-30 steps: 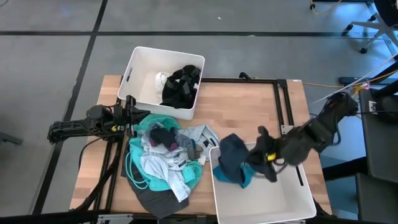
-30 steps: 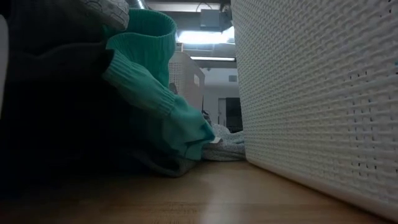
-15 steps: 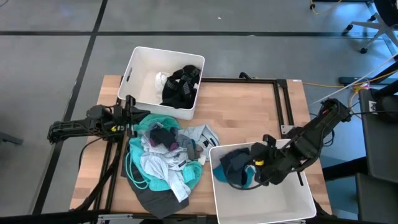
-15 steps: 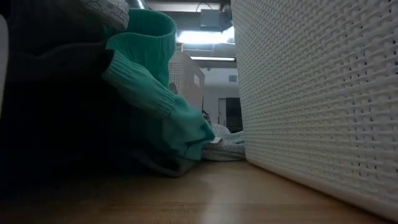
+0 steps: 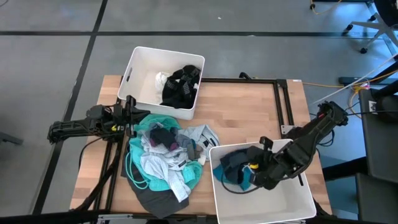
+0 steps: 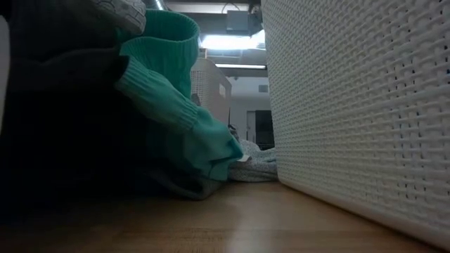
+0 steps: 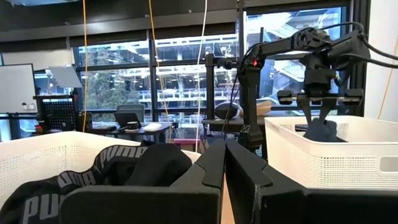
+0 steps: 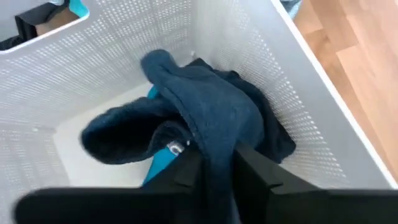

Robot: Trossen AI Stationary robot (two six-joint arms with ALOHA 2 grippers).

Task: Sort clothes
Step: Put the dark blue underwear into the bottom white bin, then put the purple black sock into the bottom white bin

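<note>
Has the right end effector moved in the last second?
Yes. The right end effector carried the dark blue garment from above the near bin's rim down inside it.

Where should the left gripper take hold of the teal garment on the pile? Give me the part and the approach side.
Grip the bunched teal edge at the pile's far corner, coming in from the left. That part of the teal garment lies on top and exposed, right beside the left gripper, while the rest is buried under other clothes. It will likely drag those along.

Dark blue garment over turquoise garment in white perforated bin.
</note>
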